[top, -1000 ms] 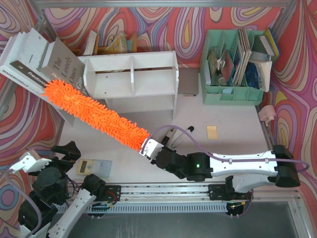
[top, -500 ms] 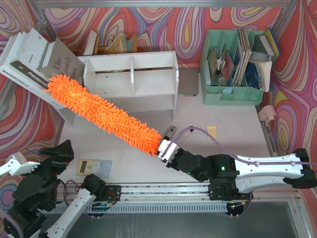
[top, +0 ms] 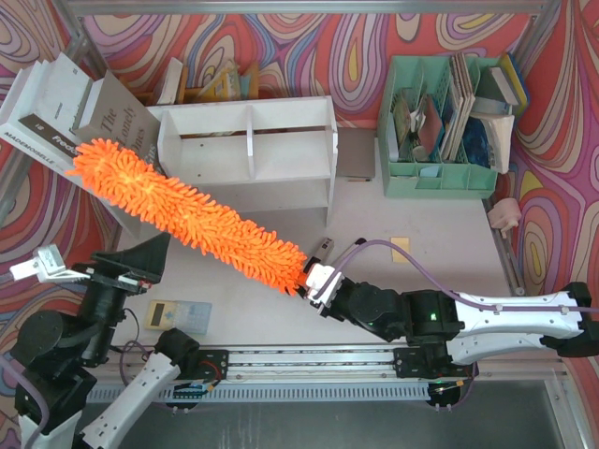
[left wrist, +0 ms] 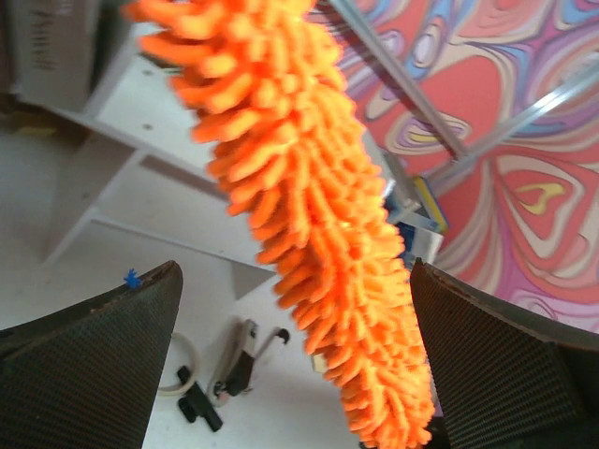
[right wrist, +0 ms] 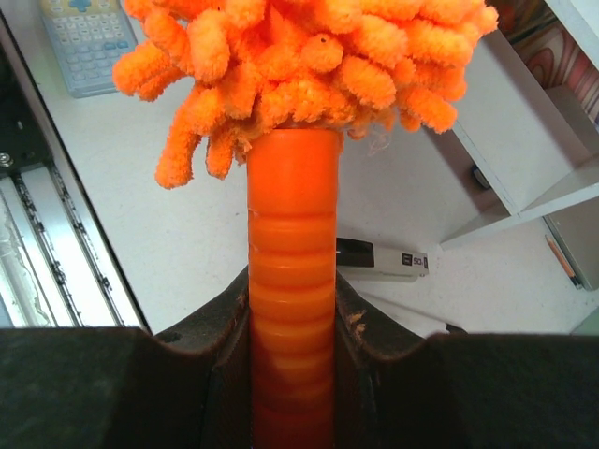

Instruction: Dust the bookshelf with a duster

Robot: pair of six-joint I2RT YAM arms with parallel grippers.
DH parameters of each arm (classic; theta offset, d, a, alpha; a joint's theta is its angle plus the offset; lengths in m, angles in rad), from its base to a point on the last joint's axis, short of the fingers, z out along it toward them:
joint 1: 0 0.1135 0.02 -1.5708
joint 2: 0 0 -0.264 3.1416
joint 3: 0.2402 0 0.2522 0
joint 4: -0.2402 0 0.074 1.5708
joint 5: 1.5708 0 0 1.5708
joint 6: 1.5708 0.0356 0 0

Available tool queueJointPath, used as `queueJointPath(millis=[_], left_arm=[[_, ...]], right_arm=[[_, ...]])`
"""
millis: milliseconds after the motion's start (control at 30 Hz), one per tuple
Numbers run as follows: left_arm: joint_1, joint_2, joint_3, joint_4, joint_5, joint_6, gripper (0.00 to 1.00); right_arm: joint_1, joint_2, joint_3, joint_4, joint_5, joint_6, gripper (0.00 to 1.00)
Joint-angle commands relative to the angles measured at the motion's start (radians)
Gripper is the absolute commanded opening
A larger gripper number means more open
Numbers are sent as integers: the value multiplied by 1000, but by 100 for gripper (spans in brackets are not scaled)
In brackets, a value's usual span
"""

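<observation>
The bookshelf [top: 248, 154] lies at the back middle of the table [top: 449, 234], up and right of the duster [top: 187, 220], whose long axis slants from near right to far left across the shelf's front left corner. The right gripper [top: 316, 281] is clamped on the handle [right wrist: 292, 281]. The left gripper [top: 131, 264] gapes wide beneath the duster, holding nothing.

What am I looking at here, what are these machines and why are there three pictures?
Two robot arms are bolted to a table. One picture looks down from above; the other two come from a camera on each arm's wrist. The right end effector is shut on the handle of a fluffy orange duster, which reaches toward the left end of a white bookshelf. The left end effector is open, holding nothing. Nearby: a calculator, a green organiser and big books.
</observation>
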Motion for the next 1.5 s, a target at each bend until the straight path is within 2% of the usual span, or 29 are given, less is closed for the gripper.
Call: queueJointPath(millis=[0, 233, 400, 600, 767, 900, 967, 1100, 1467], left_arm=[[0, 47, -28, 203, 162, 44, 98], [-1, 74, -76, 270, 179, 16, 98], [0, 98, -102, 295, 199, -1, 93], [0, 84, -129, 307, 179, -17, 79], [-1, 64, -154, 288, 142, -42, 54], [-1, 41, -166, 247, 80, -75, 21], [-2, 19, -171, 214, 28, -104, 12], [-2, -58, -217, 201, -74, -153, 1], [-2, -197, -267, 66, -326, -313, 0]], right_arm=[[7, -12, 27, 101, -33, -17, 0], [7, -3, 36, 113, -131, -17, 0], [7, -2, 36, 120, -177, -23, 0], [7, -9, 33, 122, -179, -23, 0], [7, -4, 31, 123, -178, -25, 0], [7, -2, 23, 131, -158, -30, 0], [7, -4, 19, 134, -139, -31, 4], [7, -16, 6, 151, -102, -38, 19], [7, -86, -26, 185, -20, -50, 60]])
